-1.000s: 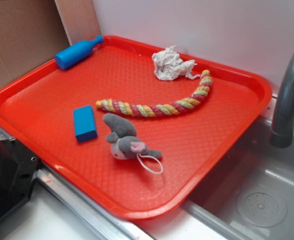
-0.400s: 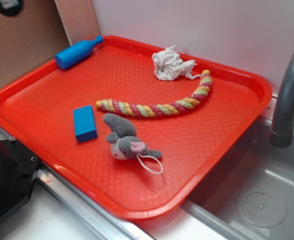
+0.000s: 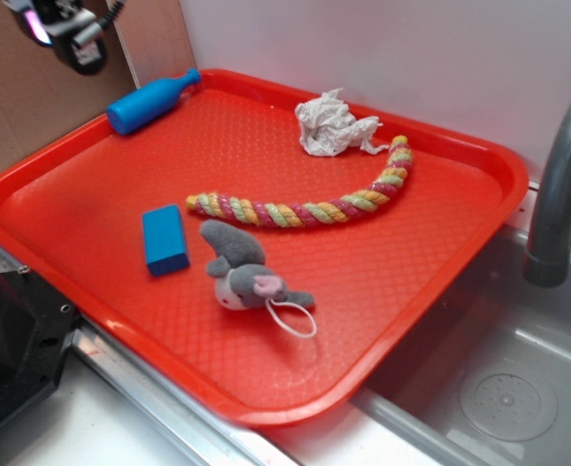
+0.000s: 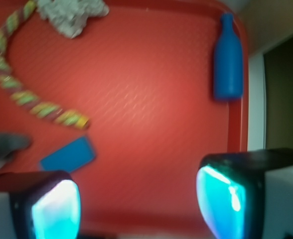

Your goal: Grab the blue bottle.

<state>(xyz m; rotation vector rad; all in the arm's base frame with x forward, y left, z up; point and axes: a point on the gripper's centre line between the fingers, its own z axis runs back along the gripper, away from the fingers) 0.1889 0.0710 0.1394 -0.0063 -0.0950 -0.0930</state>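
Note:
The blue bottle (image 3: pixel 150 100) lies on its side at the far left corner of the red tray (image 3: pixel 431 291), neck pointing toward the back wall. In the wrist view the blue bottle (image 4: pixel 228 59) is at the upper right, along the tray's rim. My gripper (image 3: pixel 67 29) hangs high at the top left of the exterior view, above and to the left of the bottle, not touching it. In the wrist view my gripper (image 4: pixel 139 201) is open and empty, with two cyan pads (image 4: pixel 221 196) wide apart over bare tray.
On the tray lie a flat blue block (image 3: pixel 164 239), a striped rope toy (image 3: pixel 310 202), a grey plush elephant (image 3: pixel 247 274) and crumpled white paper (image 3: pixel 332 124). A sink and grey faucet (image 3: pixel 557 184) are at right. Cardboard stands behind the bottle.
My gripper has come into the exterior view from the top left corner and moved down and right toward the bottle. Nothing on the tray has moved.

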